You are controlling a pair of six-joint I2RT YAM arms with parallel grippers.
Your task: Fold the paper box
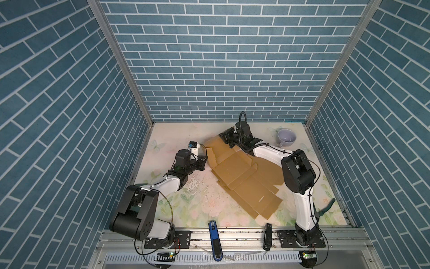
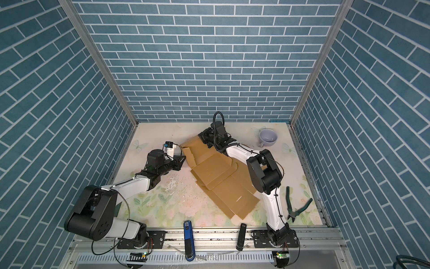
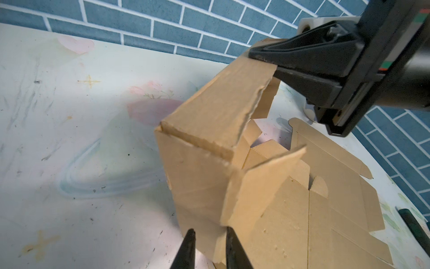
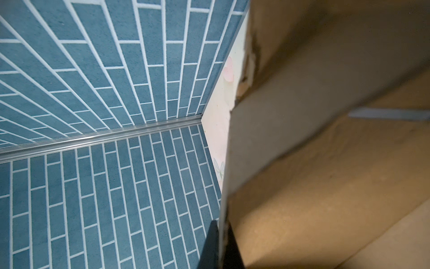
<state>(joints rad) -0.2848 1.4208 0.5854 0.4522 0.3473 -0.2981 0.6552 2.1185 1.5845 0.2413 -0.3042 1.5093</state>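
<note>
Paper box (image 1: 244,177): brown cardboard blank, spread diagonally over mid-table from far centre to near right in both top views (image 2: 216,177). Mostly flat. Far-left end raised into a corner with one side wall and a loose flap, close up in the left wrist view (image 3: 202,167).

No print or label on the cardboard. Small marking on the blue-and-black handheld tool (image 1: 214,240) at the near rail, too small to read.

Right gripper (image 3: 267,62): clamped on the top edge of the raised wall. Same gripper (image 4: 220,237) in the right wrist view, cardboard edge between the fingers.

Left gripper (image 3: 209,235): jaws narrowly apart, lower corner of the raised wall between them. Pinching or merely straddling, cannot tell.

Edges: raised end short of the far wall; near tip of the blank close to the near table edge. Bare floral table (image 1: 167,139) left and far-left of the box.

Around: lavender mug (image 1: 286,137) far right, apart from the box; green-handled pliers (image 2: 292,212) near right; black bar-shaped object (image 1: 268,236) on the near rail. Right forearm across the right side of the blank.
</note>
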